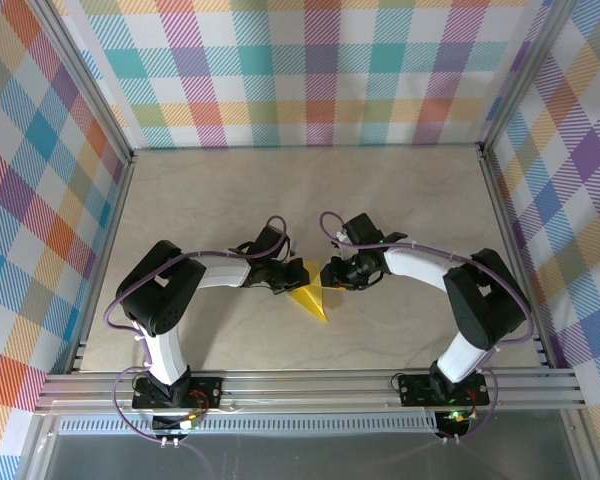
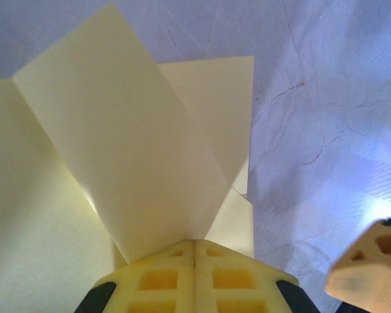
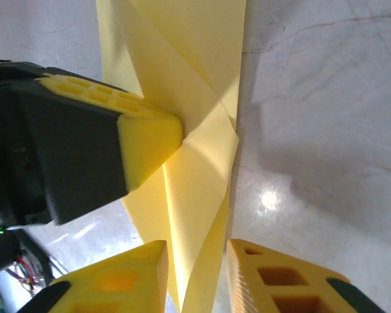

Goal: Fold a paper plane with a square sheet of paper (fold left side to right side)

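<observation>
The yellow sheet of paper (image 1: pixel 313 298) lies at the table's middle, creased into a pointed wedge whose tip points toward the arms. My left gripper (image 1: pixel 292 281) comes at it from the left. In the left wrist view its jaws (image 2: pixel 194 251) are shut on the paper (image 2: pixel 117 156), and a folded flap rises from the pinch. My right gripper (image 1: pixel 332 274) is at the paper's right side. Its fingers (image 3: pixel 274 280) stand apart with a raised fold of the paper (image 3: pixel 199 189) between them, untouched. The left gripper's pad (image 3: pixel 146 138) presses the crease.
The table top (image 1: pixel 280 200) is a pale marbled surface, walled by checked panels (image 1: pixel 310 70) at the back and sides. A metal rail (image 1: pixel 310 385) with both arm bases runs along the near edge. One right fingertip (image 2: pixel 371 261) shows in the left wrist view.
</observation>
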Tool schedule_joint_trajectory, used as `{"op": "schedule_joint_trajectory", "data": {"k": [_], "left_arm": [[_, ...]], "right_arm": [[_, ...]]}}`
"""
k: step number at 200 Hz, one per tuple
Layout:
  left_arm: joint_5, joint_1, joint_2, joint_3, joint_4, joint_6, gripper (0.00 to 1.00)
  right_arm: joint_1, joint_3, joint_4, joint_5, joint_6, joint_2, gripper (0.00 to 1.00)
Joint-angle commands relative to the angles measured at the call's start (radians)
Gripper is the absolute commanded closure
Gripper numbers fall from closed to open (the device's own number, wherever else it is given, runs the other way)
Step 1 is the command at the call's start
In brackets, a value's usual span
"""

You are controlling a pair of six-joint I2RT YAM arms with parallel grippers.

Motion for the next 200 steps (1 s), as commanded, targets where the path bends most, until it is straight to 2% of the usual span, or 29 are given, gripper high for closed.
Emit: {"op": "schedule_joint_trajectory", "data": {"k": [1,27,47,81,200], "left_arm": [[-0.064,-0.012,0.025,-0.040,-0.107,0.007,1.00],[-0.064,-0.012,0.027,-0.038,-0.107,0.009,1.00],[-0.067,-0.012,0.030,-0.035,-0.108,0.011,1.00],[-0.068,-0.012,0.030,-0.032,-0.107,0.013,1.00],[-0.067,-0.011,0.032,-0.029,-0.109,0.014,1.00]], "right_arm": [[-0.003,-0.006,-0.054,-0.048,-0.009,-0.057,0.80],[0.022,-0.050,0.000,-0.152,0.032,-0.084,0.95],[0.061,-0.080,0.074,-0.212,0.081,-0.062,1.00],[0.105,-0.104,0.145,-0.219,0.120,0.003,1.00],[0.110,-0.161,0.173,-0.168,0.123,0.079,1.00]]}}
